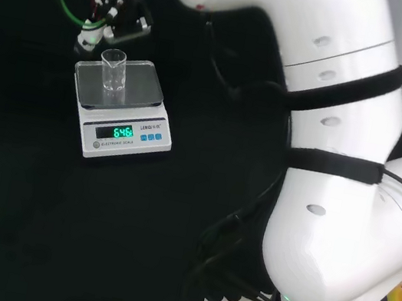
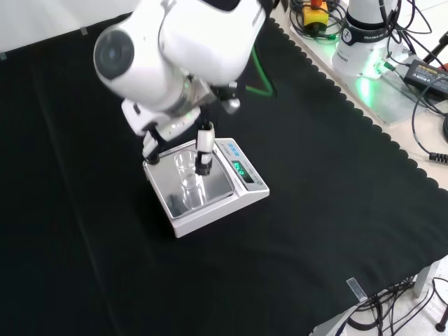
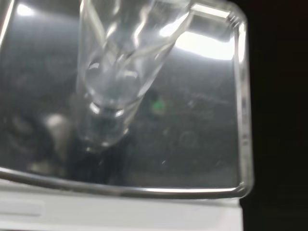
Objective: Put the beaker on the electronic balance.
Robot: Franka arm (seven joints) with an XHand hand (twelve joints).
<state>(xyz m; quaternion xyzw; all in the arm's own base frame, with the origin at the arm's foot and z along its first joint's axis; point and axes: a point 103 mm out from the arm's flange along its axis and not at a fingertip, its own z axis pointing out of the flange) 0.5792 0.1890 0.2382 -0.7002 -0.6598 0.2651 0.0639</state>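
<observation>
A small clear glass beaker (image 1: 112, 70) stands upright on the steel pan of the white electronic balance (image 1: 127, 137), whose green display is lit. In the head view the hand (image 1: 114, 1) hovers behind and above the beaker, fingers relaxed, with a gap between them and the glass. From the front, the beaker (image 2: 187, 173) sits mid-pan on the balance (image 2: 246, 190), and one of the fingers (image 2: 204, 145) hangs just beside its rim. The wrist view looks down past the beaker (image 3: 115, 72) onto the shiny pan (image 3: 202, 144).
Black cloth surrounds the balance on all sides. A green cable (image 1: 63, 1) loops behind the hand. The arm's white links (image 1: 342, 144) rise at the head view's right. Cables, a power brick (image 2: 427, 70) and the arm's base (image 2: 364, 35) lie beyond the cloth's scalloped edge.
</observation>
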